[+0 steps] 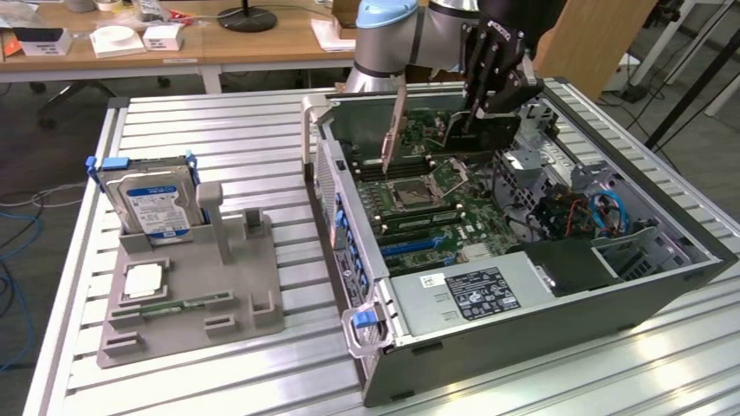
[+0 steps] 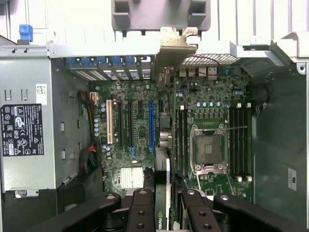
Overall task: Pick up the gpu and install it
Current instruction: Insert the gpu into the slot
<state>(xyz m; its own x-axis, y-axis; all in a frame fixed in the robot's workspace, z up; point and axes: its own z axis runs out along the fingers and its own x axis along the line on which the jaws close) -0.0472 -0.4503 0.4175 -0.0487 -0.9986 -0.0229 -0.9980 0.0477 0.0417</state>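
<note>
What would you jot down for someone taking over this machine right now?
Gripper: jaws shut on the gpu, holding it upright, edge-on.
Gpu: hanging above the motherboard inside the open computer case, not seated in a slot.
Gray holder on the table: the hard drive stands there.
Done: card picked up and carried over the case.
Left: seat the card in its slot and let go.

open case and holder on the tabletop (image 1: 231, 130)
computer case (image 1: 682, 260) at the exterior view's right; parts holder (image 1: 191, 299) at its left, hard drive (image 1: 148, 201) upright in it.
</note>
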